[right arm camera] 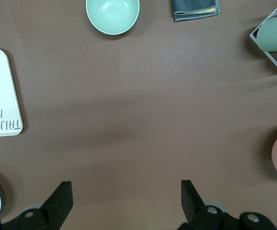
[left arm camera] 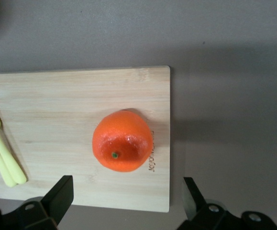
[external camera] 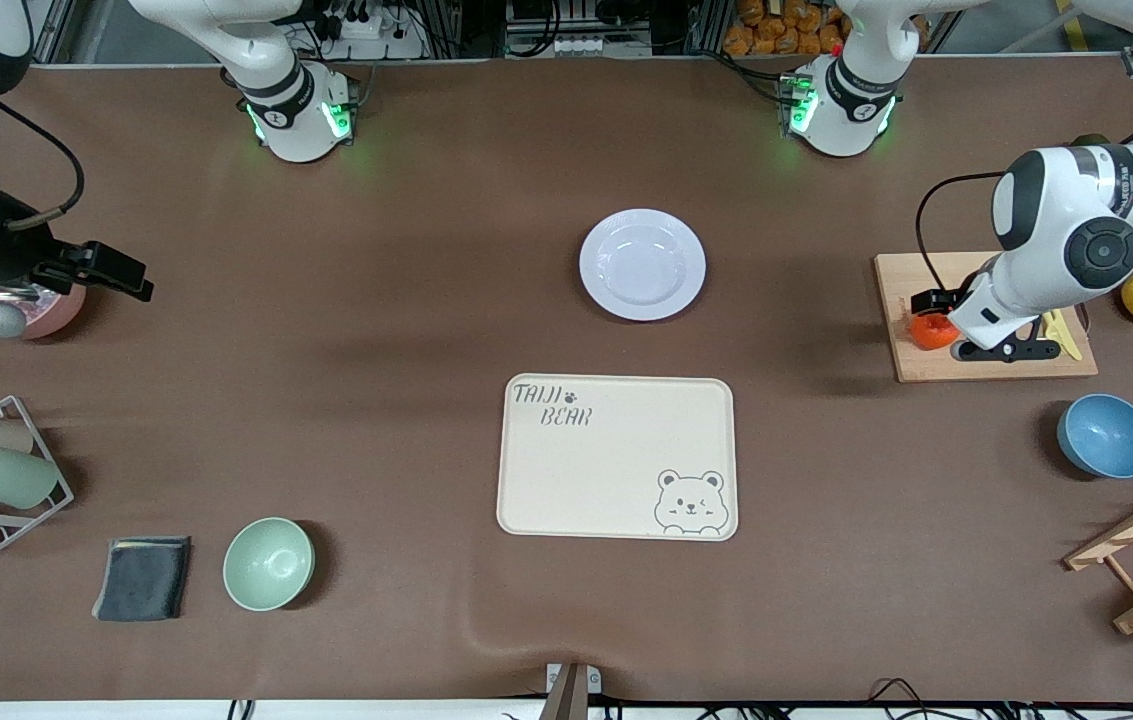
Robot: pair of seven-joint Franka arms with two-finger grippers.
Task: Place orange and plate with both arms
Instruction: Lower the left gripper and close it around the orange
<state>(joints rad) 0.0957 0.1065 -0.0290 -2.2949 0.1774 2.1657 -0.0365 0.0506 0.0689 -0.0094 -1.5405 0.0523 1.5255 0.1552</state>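
My left pincer point(left arm camera: 124, 201) hangs over the pale wooden cutting board point(external camera: 986, 370) at the right edge of the front view, fingers spread wide, the glossy red-orange mandarin point(left arm camera: 123, 140) sitting on the board between them, untouched. My right pincer point(right arm camera: 124, 203) waits at the left edge, fingers apart over bare brown tabletop. The round white shallow plate point(external camera: 642, 264) sits upper centre, just above the cream rectangular bear tray point(external camera: 616, 457).
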